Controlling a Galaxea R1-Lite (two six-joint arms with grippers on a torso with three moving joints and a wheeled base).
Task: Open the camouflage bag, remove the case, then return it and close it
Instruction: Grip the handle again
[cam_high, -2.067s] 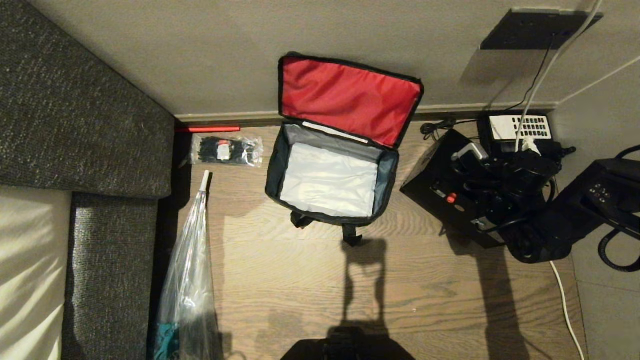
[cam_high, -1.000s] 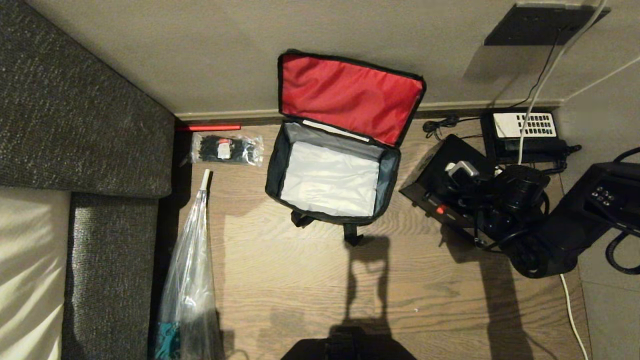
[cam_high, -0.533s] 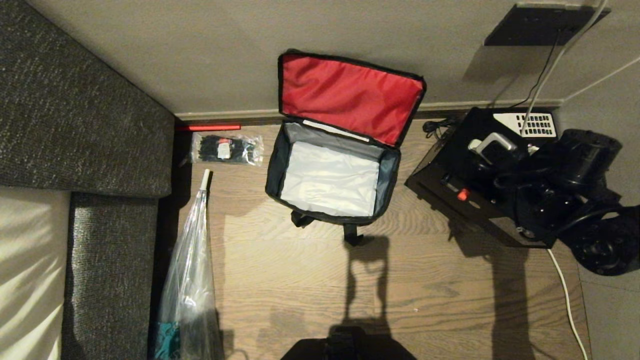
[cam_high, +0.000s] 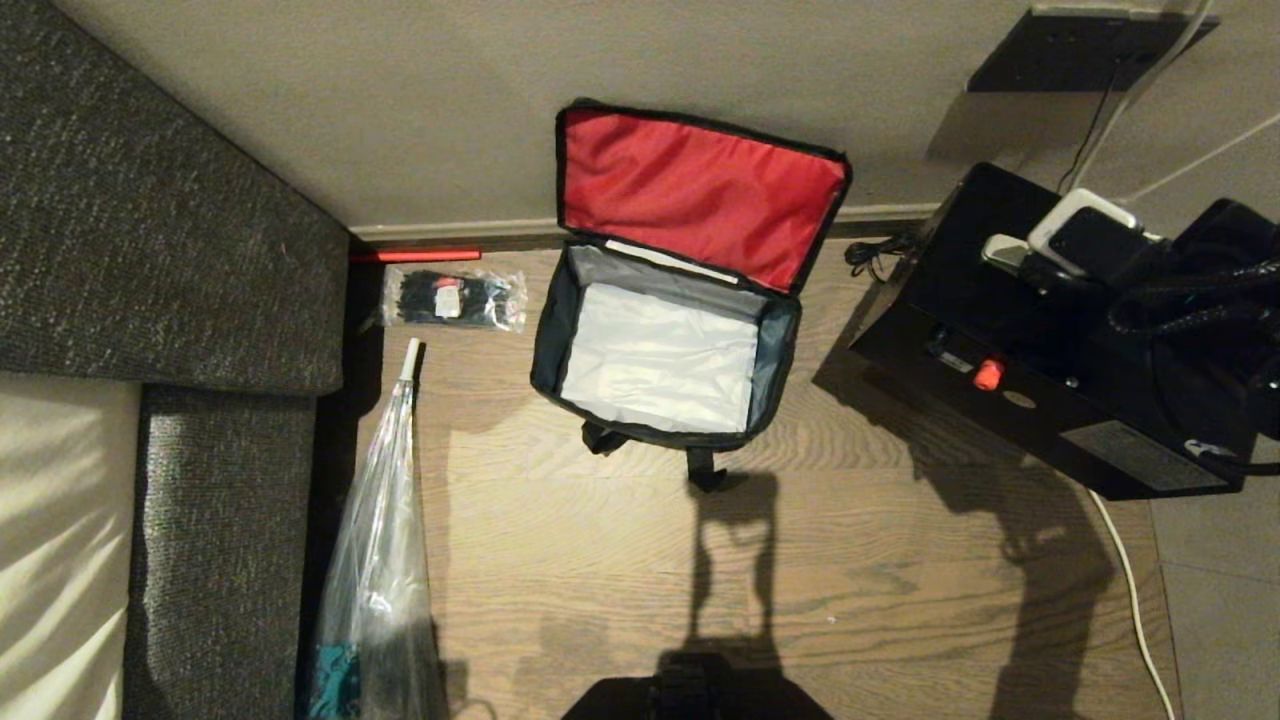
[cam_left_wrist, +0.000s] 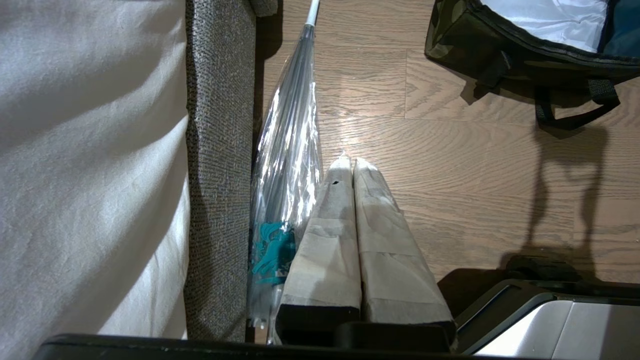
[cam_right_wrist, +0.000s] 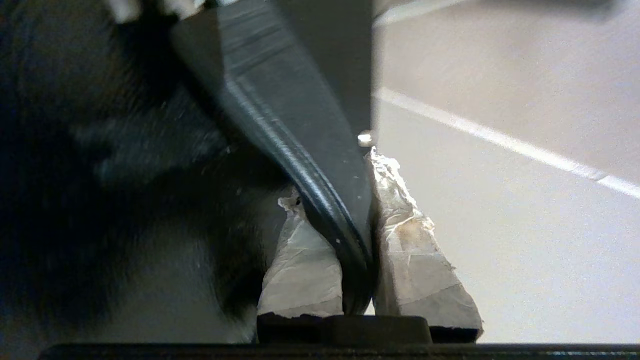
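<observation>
Now the case (cam_high: 1040, 370) hangs off the floor, right of the open, empty camouflage bag (cam_high: 660, 350); the right claw (cam_right_wrist: 345, 220) is clenched on its handle; the left claw (cam_left_wrist: 352, 170), pressed shut, idles; returning it seemingly calls for swinging it over the bag's mouth and lowering.

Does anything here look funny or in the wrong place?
The case hangs tilted in the air to the right of the camouflage bag, held by its black handle in the right gripper. The bag stands open and empty, its red lid leaning against the wall. Nothing looks spilled or broken.
</observation>
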